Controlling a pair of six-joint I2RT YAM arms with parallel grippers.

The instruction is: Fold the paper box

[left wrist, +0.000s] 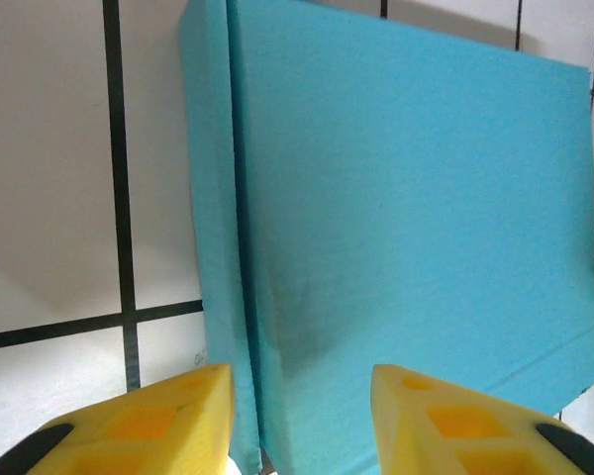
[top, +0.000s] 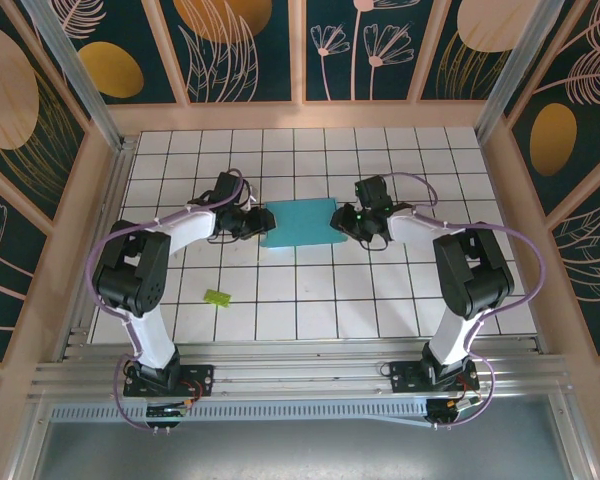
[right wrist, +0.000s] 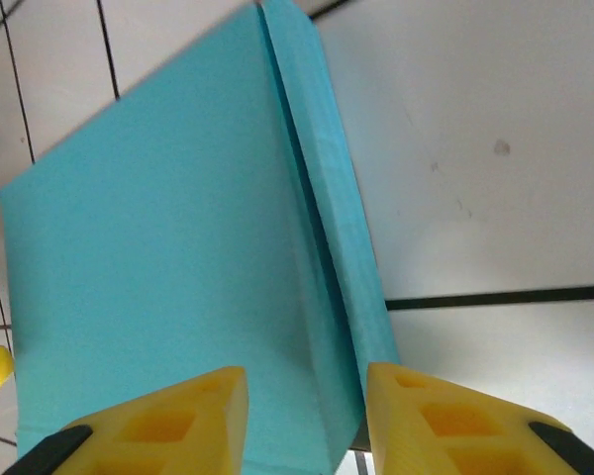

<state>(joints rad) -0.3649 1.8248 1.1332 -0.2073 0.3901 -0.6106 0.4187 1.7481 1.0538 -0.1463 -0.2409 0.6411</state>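
Top external shows us the box (top: 300, 222) lying flat, turquoise side up, in the middle of the surface (top: 380, 300), with the left jaws at its left end and the right jaws at its right end; we judge the folding largely done, since the box reads as one flat rectangle with no white showing; what may be left is to press the creases and let go, though we cannot tell whether more folds are wanted. In the left wrist view a narrow flap (left wrist: 210, 247) runs along the box's edge, parted from the main panel by a crease; the yellow fingers (left wrist: 168, 416) stand one over the flap and one over the panel; the right wrist view mirrors this, its fingers (right wrist: 178, 421) straddling the crease likewise. Both sets of jaws are partway open with a clear gap; we see nothing clamped between them; whether the tips touch the card we cannot tell.
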